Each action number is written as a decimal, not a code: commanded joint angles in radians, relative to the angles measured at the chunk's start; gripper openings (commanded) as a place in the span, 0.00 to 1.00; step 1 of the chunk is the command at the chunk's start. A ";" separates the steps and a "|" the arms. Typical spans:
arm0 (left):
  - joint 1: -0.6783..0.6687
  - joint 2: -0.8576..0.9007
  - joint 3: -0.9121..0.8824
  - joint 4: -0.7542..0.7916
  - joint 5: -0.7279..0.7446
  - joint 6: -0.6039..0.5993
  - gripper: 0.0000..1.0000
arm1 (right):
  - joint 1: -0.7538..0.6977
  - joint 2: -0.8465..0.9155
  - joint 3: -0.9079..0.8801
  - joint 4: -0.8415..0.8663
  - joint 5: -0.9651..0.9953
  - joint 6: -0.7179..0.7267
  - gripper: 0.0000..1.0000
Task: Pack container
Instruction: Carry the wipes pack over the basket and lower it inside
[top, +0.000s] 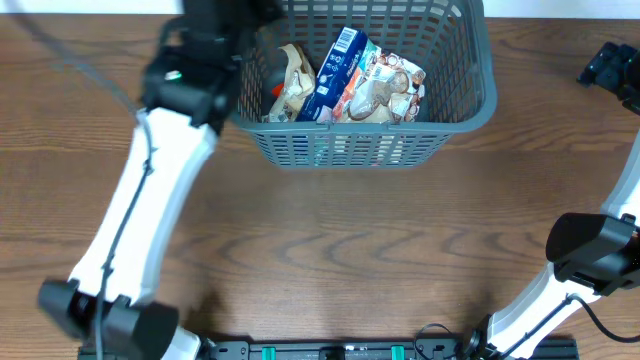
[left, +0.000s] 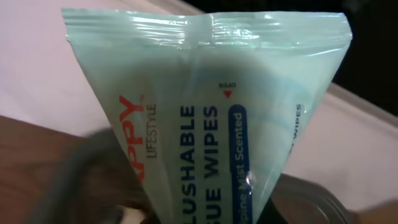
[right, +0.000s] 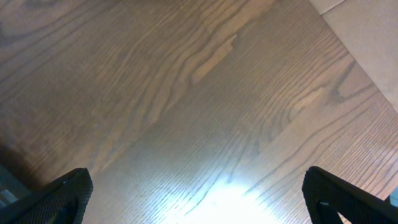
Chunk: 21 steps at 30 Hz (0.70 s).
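So, the left jaws are clamping shut on a wipes pack (left: 205, 106) — it's sticking straight out from them, sealed end farthest away, filling the left wrist view. Overhead, the left arm (top: 160, 170) is reaching over the left end of the basket (top: 350, 145), which is sitting at the far side of the bench (top: 330, 250), long axis running left to right, with snack packets (top: 350, 80) lying inside. The pack is out of frame there, past the top edge. I'm guessing the drop goes straight down into that left end. The right jaws are gaping wide over wood grain — the right arm (top: 590, 250) is sitting well apart, so left is nearer.
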 joint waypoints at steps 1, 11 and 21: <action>-0.049 0.037 0.066 0.024 -0.011 0.010 0.06 | -0.003 -0.005 -0.003 -0.001 0.014 0.010 0.99; -0.106 0.126 0.069 -0.011 -0.012 0.010 0.06 | -0.003 -0.005 -0.003 -0.001 0.014 0.010 0.99; -0.103 0.250 0.069 -0.129 -0.012 0.011 0.06 | -0.003 -0.005 -0.003 -0.001 0.014 0.010 0.99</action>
